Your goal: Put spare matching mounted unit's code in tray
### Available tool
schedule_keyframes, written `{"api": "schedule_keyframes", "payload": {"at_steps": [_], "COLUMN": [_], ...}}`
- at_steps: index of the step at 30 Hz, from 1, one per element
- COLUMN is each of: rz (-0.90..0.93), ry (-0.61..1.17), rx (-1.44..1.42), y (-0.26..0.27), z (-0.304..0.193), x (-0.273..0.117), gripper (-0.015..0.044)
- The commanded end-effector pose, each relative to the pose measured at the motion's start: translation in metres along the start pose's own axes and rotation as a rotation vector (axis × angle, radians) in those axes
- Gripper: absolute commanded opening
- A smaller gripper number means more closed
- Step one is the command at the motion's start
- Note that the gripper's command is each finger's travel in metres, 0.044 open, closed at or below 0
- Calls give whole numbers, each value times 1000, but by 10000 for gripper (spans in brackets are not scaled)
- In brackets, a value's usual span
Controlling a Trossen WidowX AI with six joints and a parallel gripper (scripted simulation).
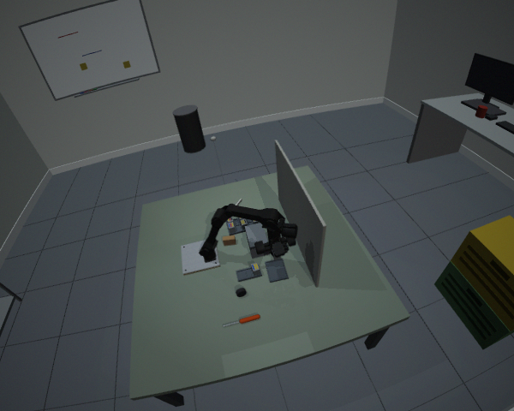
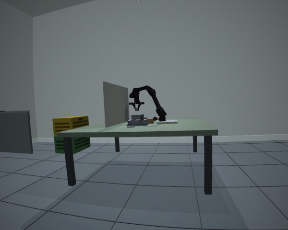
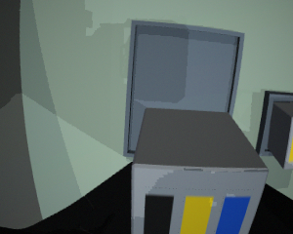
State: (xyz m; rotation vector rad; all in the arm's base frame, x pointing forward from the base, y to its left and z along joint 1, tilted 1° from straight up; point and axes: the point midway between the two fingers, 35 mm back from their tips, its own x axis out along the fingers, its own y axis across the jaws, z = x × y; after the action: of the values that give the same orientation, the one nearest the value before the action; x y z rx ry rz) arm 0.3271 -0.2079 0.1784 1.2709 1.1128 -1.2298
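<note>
My gripper [image 1: 269,248] [image 2: 137,108] is shut on a grey block [image 2: 136,109] [image 3: 200,138], held in the air. The block's face in the wrist view shows a black, a yellow and a blue stripe. A blue-grey square tray [image 1: 277,270] [image 3: 210,68] lies flat and empty, partly hidden behind the block in the wrist view. A unit [image 1: 255,267] [image 3: 279,129] with yellow stripes stands in a small dark holder [image 1: 245,274] [image 3: 264,122] beside the tray. Several spares [image 1: 230,224] [image 2: 137,121] stand in a dark rack [image 2: 137,124]. The held block's striped code is readable.
A tall grey panel [image 1: 299,207] [image 2: 114,104] stands close to the gripper. A large grey box [image 1: 254,232] [image 2: 137,117] stands between rack and tray. A brown block [image 1: 229,241], a black round object [image 1: 241,292] and an orange-handled screwdriver [image 1: 249,318] lie on the table.
</note>
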Motion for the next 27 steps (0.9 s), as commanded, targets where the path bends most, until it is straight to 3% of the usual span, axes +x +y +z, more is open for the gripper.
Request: {"api": "schedule_keyframes", "payload": {"at_steps": [1, 27], "rz": [-3, -5], "ry": [-2, -1], "rx": [3, 3], "y": [0, 2], "z": [1, 2], "x": [4, 22], "gripper": [0, 0]}}
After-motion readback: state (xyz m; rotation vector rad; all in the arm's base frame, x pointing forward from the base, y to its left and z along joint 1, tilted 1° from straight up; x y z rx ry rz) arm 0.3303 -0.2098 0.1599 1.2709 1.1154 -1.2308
